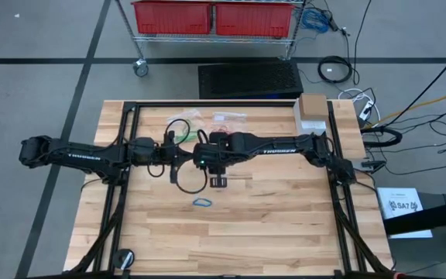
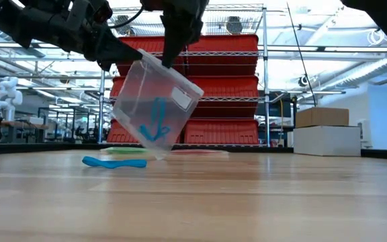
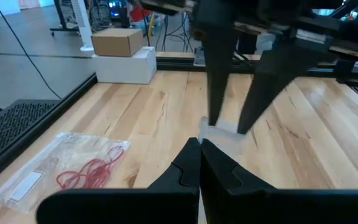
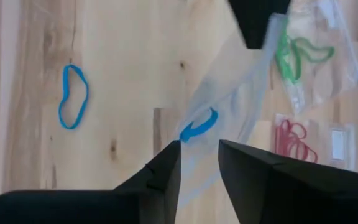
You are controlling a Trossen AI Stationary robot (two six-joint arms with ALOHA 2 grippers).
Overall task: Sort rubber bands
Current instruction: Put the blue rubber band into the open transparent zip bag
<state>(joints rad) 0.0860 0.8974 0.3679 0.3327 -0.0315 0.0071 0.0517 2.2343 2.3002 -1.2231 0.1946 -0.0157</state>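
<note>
Overhead, you see both dark arms meeting over the middle of the pale wooden table [image 1: 285, 217]. Your left gripper [image 3: 199, 144] has its fingers pressed fully together, pinching one edge of a small clear plastic bag [image 2: 154, 107] that hangs tilted in the air above the table. Inside that bag is a blue rubber band [image 2: 155, 128], toward its lower end. Your right gripper [image 4: 199, 148] sits at the bag's other edge with its two dark fingers partly spread, a gap between them; whether they touch the plastic you cannot tell.

One loose blue rubber band [image 4: 73, 96] lies flat on the table, apart from the bag and on the near side of the grippers. Farther back lie two more clear bags: a bag holding green rubber bands [image 4: 300, 53] and, beside it, a bag holding red rubber bands [image 3: 89, 171].
</note>
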